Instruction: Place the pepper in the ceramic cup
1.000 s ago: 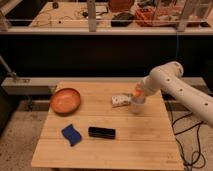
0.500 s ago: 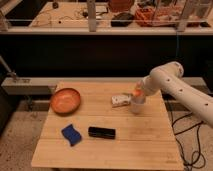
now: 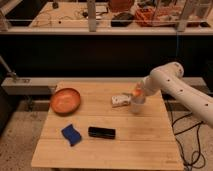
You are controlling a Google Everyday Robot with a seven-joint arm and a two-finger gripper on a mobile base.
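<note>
Sponge-like blue pad point(image 3: 71, 134) is lying nearest on the wooden tabletop point(image 3: 125, 150), toward the left, with a flat black bar point(image 3: 101, 132) resting just to its right. Farther back on the left, a wide orange-brown bowl point(image 3: 65, 100) is sitting upright. Toward the right, the ceramic cup point(image 3: 137, 106) is standing upright, with a small white box point(image 3: 119, 101) lying just beside it on the left. The white arm point(image 3: 180, 90) is reaching in from the right, and its gripper point(image 3: 138, 93) is hovering right over the cup's mouth, where the orange pepper point(image 3: 137, 92) is showing at the fingertips; whether the fingers are clamping it I cannot tell.
</note>
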